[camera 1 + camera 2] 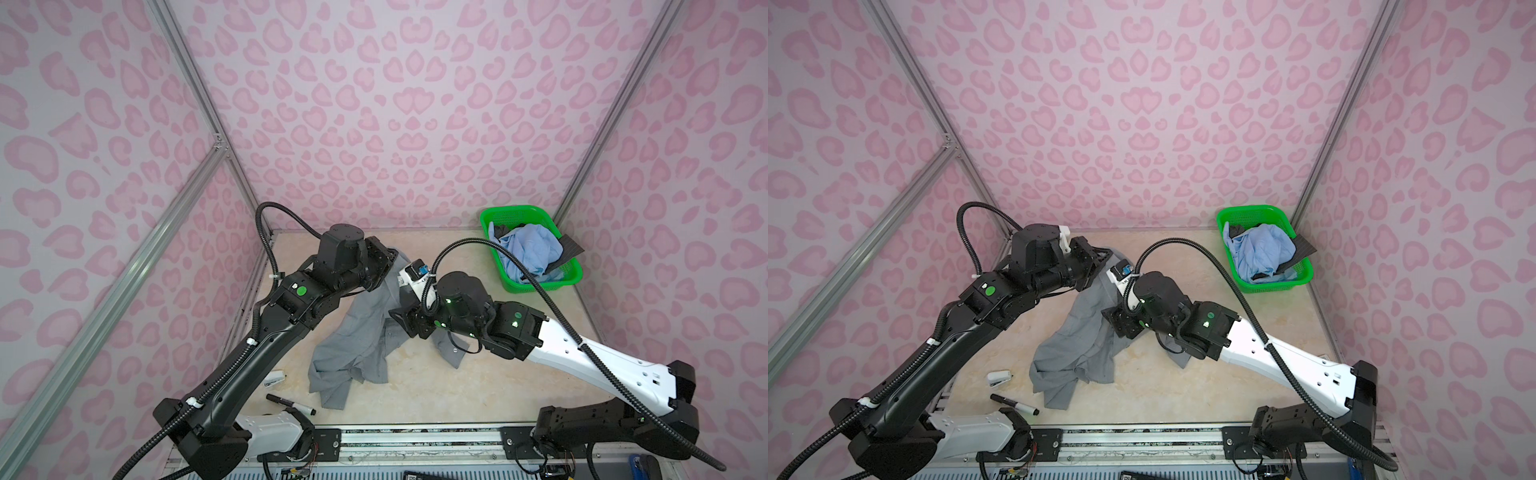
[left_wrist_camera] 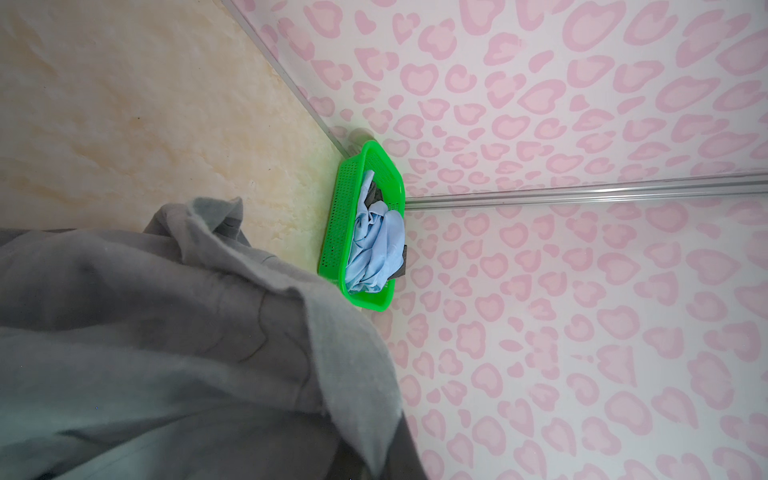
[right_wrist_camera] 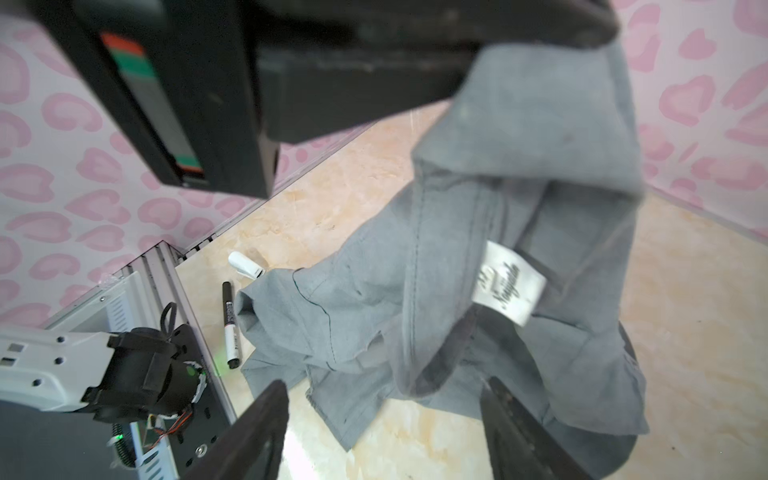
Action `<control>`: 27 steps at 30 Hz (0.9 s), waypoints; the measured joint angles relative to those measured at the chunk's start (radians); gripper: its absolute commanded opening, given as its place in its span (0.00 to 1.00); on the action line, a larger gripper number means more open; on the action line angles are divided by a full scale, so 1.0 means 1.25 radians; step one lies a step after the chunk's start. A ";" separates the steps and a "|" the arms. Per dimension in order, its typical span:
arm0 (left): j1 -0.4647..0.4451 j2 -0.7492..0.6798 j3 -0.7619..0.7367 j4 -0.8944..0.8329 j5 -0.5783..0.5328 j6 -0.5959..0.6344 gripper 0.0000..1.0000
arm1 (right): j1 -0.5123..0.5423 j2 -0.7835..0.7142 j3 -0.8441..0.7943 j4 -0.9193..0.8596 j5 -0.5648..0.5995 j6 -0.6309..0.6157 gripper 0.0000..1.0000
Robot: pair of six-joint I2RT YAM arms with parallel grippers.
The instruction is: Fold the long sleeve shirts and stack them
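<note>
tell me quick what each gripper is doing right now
left gripper: closed, holding the grey shirt up
right gripper: open beside the shirt, holding nothing

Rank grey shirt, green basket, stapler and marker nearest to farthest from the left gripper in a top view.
1. grey shirt: hanging from the left gripper.
2. green basket: far right corner.
3. stapler and marker: front left edge, too close to call.

The grey shirt (image 1: 357, 345) is held up by the left gripper (image 1: 391, 257) (lower part on the table (image 1: 478, 386)). Other shirts (image 1: 528, 249) are heaped in a green basket (image 1: 540, 286).
</note>
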 measured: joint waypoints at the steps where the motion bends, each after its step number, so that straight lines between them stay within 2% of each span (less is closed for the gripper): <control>1: 0.000 -0.005 -0.007 0.007 0.000 -0.005 0.00 | 0.003 0.009 -0.004 0.019 0.016 0.000 0.64; 4: -0.002 -0.014 -0.027 0.028 -0.006 -0.035 0.00 | 0.005 0.044 -0.008 0.066 0.081 0.000 0.56; 7: -0.006 -0.022 -0.040 0.040 -0.014 -0.056 0.00 | 0.006 0.068 -0.009 0.095 0.139 0.003 0.53; 10: -0.008 -0.039 -0.053 0.049 -0.028 -0.068 0.00 | 0.001 0.081 -0.016 0.130 0.156 0.005 0.44; 11: -0.009 -0.043 -0.058 0.055 -0.034 -0.074 0.00 | 0.001 0.087 -0.016 0.142 0.156 0.006 0.41; 13: -0.008 -0.051 -0.068 0.063 -0.043 -0.084 0.00 | 0.000 0.100 -0.017 0.164 0.150 0.007 0.28; 17: -0.011 -0.057 -0.075 0.066 -0.056 -0.097 0.00 | -0.011 0.102 -0.040 0.210 0.124 0.023 0.11; 21: -0.016 -0.067 -0.083 0.078 -0.059 -0.099 0.00 | -0.052 0.074 -0.095 0.287 0.044 0.058 0.00; 23: -0.015 -0.072 -0.086 0.087 -0.064 -0.099 0.02 | -0.052 0.060 -0.106 0.312 0.009 0.060 0.00; 24: -0.015 -0.075 -0.087 0.092 -0.066 -0.099 0.07 | -0.049 0.054 -0.111 0.326 -0.011 0.060 0.00; 26: -0.015 -0.078 -0.088 0.100 -0.071 -0.099 0.28 | -0.048 0.045 -0.114 0.346 -0.043 0.063 0.00; 27: -0.015 -0.078 -0.088 0.105 -0.071 -0.099 0.42 | -0.051 0.041 -0.114 0.356 -0.052 0.067 0.00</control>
